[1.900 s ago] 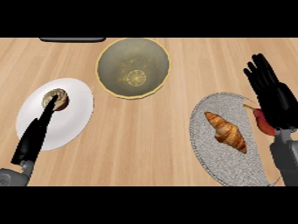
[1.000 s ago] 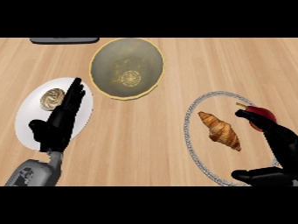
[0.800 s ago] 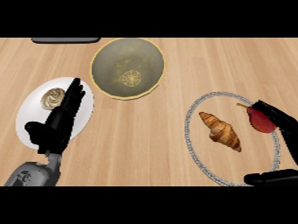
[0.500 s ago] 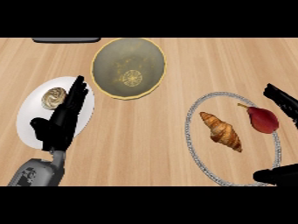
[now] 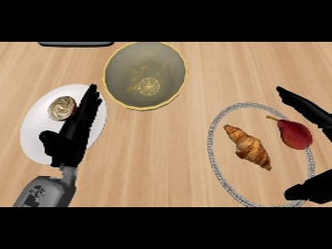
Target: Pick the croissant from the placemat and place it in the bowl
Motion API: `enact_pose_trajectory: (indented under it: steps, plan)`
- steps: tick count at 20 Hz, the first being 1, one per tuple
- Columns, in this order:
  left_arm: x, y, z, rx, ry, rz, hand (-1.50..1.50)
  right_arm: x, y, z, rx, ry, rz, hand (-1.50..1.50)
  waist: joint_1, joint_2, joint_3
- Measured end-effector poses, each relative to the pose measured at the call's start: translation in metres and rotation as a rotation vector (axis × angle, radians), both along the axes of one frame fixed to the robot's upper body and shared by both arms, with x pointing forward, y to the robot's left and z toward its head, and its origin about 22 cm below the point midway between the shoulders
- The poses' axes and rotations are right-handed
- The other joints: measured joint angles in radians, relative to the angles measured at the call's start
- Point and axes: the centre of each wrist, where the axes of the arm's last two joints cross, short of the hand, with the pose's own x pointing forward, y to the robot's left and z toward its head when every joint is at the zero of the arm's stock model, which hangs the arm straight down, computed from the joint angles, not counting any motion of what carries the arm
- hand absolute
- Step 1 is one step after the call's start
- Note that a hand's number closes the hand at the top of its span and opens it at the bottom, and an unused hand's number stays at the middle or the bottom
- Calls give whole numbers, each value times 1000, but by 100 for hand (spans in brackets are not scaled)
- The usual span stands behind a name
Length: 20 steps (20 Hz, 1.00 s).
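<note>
Golden-brown flaky croissant (image 5: 248,147) on round grey placemat (image 5: 215,146), just beside dark red pear (image 5: 295,134) | right robot hand (image 5: 308,109) released, spread wide beyond pear; left robot hand (image 5: 75,131) open, idle | risk: pear sits between, closing could grab it instead

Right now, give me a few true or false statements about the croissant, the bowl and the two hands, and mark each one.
1. The croissant lies on the placemat. True.
2. The croissant is in the bowl. False: it is on the placemat, apart from the bowl.
3. A red pear lies beside the croissant on the placemat. True.
4. The right hand is curled round the croissant. False: it is open at the placemat's right side, not touching the croissant.
5. The left hand is over the bowl. False: it shows over the white plate at the view's left.
</note>
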Motion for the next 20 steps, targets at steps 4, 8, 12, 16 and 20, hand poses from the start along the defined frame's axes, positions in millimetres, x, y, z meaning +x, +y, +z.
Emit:
enact_pose_trajectory:
  steps: [4,8,12,16,20]
  plan:
    - [-3,6,1,4,3,1,0,6,0,-12,-75,75,6,-150,0,0,0]
    - [-1,3,3,2,9,0,0,15,-7,-25,-103,114,25,-150,-1,0,1]
    - [1,8,4,5,8,2,0,16,-16,-36,-102,138,49,-150,-4,0,1]
    - [4,6,6,1,3,1,0,14,-18,-45,-50,141,69,-150,-5,0,1]
    - [-2,10,9,-2,7,3,0,9,-19,-51,17,146,90,-150,-5,-1,1]
